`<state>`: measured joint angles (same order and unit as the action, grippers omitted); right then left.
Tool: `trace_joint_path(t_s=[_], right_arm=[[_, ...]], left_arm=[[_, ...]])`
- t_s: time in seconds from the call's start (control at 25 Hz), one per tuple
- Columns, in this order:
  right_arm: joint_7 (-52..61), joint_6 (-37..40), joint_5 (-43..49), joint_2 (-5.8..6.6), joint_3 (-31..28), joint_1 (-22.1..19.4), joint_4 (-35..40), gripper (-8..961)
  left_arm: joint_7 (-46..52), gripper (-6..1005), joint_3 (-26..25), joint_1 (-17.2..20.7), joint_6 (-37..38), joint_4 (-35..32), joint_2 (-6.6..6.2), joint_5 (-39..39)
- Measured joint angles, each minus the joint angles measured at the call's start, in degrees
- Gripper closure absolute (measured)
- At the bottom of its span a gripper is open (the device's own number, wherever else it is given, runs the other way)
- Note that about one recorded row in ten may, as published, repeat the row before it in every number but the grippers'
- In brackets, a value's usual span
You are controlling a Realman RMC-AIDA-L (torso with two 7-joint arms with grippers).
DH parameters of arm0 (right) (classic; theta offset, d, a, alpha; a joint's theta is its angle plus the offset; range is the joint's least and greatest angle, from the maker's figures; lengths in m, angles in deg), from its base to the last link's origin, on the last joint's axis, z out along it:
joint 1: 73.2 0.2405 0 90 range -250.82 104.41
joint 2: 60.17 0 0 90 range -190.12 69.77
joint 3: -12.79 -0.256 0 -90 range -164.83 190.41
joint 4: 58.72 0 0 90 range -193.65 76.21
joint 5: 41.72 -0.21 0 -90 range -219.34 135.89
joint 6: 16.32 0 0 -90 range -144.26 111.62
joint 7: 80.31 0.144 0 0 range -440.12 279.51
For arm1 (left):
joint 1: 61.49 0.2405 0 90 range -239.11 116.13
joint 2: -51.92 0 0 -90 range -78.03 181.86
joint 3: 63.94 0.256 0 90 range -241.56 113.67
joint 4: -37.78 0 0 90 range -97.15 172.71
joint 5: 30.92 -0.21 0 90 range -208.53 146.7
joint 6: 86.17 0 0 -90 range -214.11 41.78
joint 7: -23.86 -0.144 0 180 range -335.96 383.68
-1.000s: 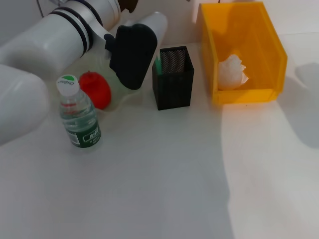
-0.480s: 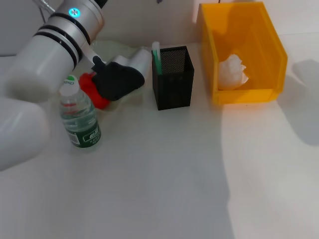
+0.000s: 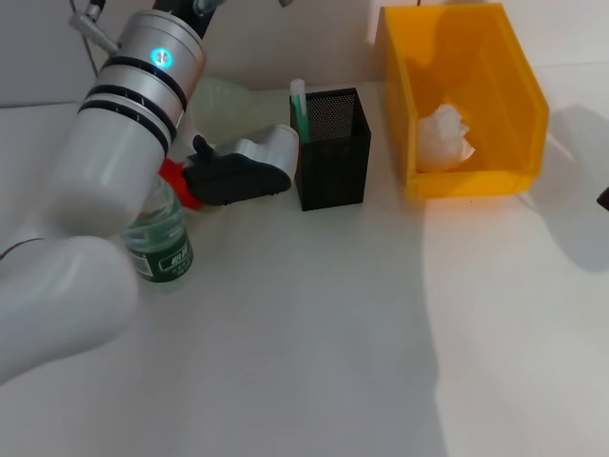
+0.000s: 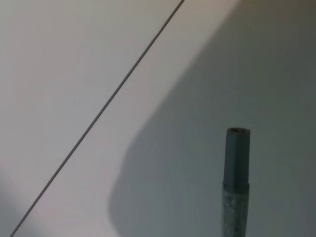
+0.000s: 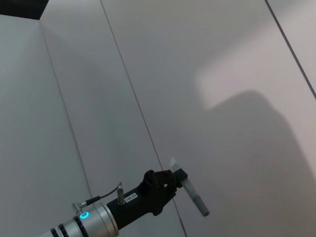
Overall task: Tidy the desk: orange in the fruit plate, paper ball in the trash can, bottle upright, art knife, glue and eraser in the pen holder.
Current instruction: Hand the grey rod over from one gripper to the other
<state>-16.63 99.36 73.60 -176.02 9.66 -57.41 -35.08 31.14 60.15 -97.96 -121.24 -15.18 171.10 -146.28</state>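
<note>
My left gripper is raised against the wall in the right wrist view, shut on a thin grey stick; I cannot tell whether that is the art knife or the glue. A green-and-white stick leans in the black mesh pen holder. The paper ball lies inside the orange-yellow trash can. The bottle stands upright, its cap hidden by my left arm. A sliver of the orange shows in the pale-green fruit plate. The eraser is out of view.
My left arm fills the left side of the head view. A black-and-white part of it hangs low just left of the pen holder. A dark bit shows at the right edge. White tabletop spreads across the front.
The left arm has swung. Its black part dropped lower beside the pen holder and its forearm now covers the bottle cap and most of the orange. A dark bit appeared at the right edge.
</note>
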Motion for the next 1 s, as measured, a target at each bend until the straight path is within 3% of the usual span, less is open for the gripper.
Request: trace_joint_path(t_s=[0.2,0.28,0.4,0.48,1.0], right_arm=[[-0.06,-0.17,0.0,-0.08,0.87,0.59,0.0,329],[-0.06,-0.22,0.0,-0.17,1.32,1.19,0.0,329],[-0.05,-0.13,0.0,-0.29,1.84,1.98,0.0,329],[-0.09,-0.27,0.0,-0.49,2.3,2.39,0.0,330],[-0.15,-2.04,0.0,-0.96,3.91,4.98,-1.09,331]], left_arm=[[-7.51,860,2.44,0.04,-3.31,-0.4,0.0,5.59],[-15.83,860,6.06,0.13,-6.17,0.97,0.0,11.42],[-17.0,860,6.59,0.17,-6.53,1.22,0.0,12.22],[-21.87,859,10.05,0.39,-9.2,2.82,0.0,16.42],[-25.8,859,13.24,-0.16,-13.16,0.82,-0.01,16.71]])
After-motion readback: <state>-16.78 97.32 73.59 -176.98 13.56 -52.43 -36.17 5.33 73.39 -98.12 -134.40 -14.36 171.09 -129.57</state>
